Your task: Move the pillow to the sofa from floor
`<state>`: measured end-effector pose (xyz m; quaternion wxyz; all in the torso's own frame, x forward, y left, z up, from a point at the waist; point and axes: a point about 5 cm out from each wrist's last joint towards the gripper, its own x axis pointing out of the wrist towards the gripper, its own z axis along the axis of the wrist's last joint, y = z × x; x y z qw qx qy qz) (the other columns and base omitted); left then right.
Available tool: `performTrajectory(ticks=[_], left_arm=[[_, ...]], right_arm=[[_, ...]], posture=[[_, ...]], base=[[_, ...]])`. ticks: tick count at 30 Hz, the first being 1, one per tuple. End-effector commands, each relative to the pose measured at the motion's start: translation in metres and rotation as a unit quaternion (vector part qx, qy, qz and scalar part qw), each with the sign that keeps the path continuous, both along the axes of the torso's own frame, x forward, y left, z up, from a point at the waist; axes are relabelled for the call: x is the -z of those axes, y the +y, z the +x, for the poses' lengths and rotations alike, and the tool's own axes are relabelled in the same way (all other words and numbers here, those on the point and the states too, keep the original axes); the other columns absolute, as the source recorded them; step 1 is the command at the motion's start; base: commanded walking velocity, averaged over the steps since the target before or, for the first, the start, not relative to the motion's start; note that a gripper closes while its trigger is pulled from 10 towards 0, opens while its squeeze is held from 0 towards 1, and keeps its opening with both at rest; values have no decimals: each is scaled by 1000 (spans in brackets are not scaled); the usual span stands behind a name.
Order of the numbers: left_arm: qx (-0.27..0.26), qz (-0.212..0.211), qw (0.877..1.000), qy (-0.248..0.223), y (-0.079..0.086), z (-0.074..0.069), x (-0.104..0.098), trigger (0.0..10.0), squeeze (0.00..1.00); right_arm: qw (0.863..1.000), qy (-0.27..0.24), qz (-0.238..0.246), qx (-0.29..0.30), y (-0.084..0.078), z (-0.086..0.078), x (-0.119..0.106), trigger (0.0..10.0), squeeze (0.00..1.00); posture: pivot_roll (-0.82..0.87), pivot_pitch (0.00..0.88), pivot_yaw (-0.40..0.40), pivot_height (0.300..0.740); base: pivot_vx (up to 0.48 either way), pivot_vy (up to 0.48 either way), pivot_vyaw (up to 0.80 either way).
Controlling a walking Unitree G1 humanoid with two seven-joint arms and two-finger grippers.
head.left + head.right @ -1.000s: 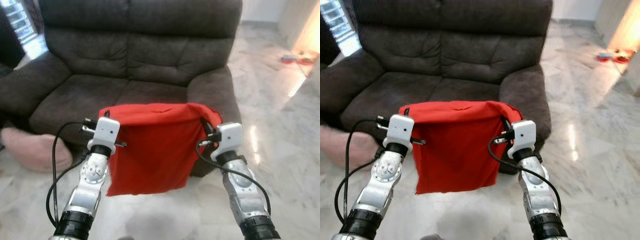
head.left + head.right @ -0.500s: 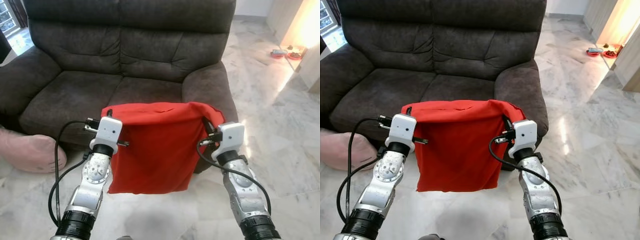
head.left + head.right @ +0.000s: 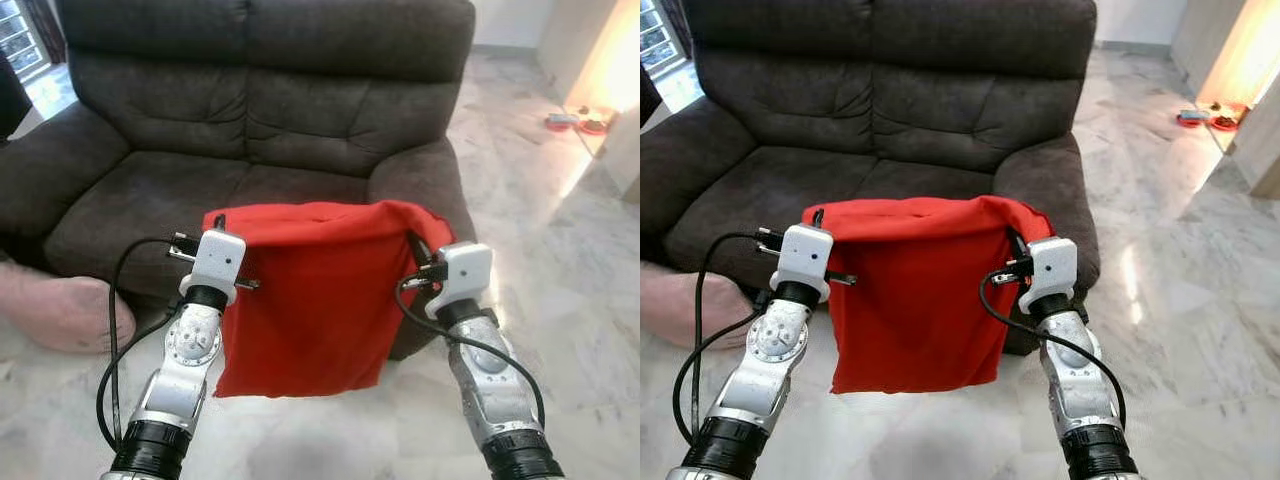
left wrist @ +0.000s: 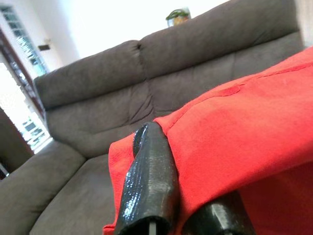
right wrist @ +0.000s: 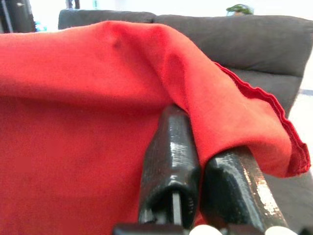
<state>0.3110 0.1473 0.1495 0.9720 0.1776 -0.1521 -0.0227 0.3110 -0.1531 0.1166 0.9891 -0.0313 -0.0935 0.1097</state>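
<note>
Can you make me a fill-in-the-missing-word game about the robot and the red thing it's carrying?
1. The soft pillow in a loose cloth cover held up between both grippers is coloured ____.
2. The dark brown fabric sofa stands ____ the held pillow, farther from the robot.
3. The left gripper and right gripper each pinch one top ____ of the pillow.
4. The pale pink cushion lies on the marble ____ beside the sofa.

Missing words: red; behind; corner; floor

Matt red cloth pillow (image 3: 305, 300), plush brown sofa (image 3: 250, 110), glossy marble floor (image 3: 570, 260).
</note>
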Motion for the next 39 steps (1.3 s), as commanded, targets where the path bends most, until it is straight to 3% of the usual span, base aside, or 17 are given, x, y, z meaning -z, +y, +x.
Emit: performTrajectory(ticks=[1, 17, 25, 32, 34, 39], left_arm=[[-1, -2, 998, -58, -1, 0, -26, 10000, 0], [-5, -6, 998, -64, -1, 1, -31, 10000, 0], [-12, -6, 996, -83, 0, 0, -44, 10000, 0], [-8, 0, 989, -145, 1, -2, -82, 10000, 0], [-3, 0, 984, -177, -1, -5, -101, 10000, 0], [-4, 2, 979, -205, -2, -7, -122, 10000, 0]], right_arm=[[999, -42, 4, -5, 3, 4, -19, 10000, 0], [999, -45, 11, -13, 7, 5, -24, 10000, 0], [997, -68, 11, -20, 10, 4, -36, 10000, 0], [988, -147, 28, -45, 21, 3, -81, 10000, 0], [981, -182, 31, -61, 29, 0, -106, 10000, 0], [972, -216, 41, -80, 37, -5, -130, 10000, 0]], posture=[[137, 17, -30, 740], [137, 24, -33, 740], [139, 30, -36, 740], [142, 34, -37, 740], [140, 34, -39, 740], [143, 33, -42, 740]], base=[[352, 0, 0], [351, 0, -41], [352, 0, 0], [352, 0, 0], [354, 0, 0], [352, 0, 0]])
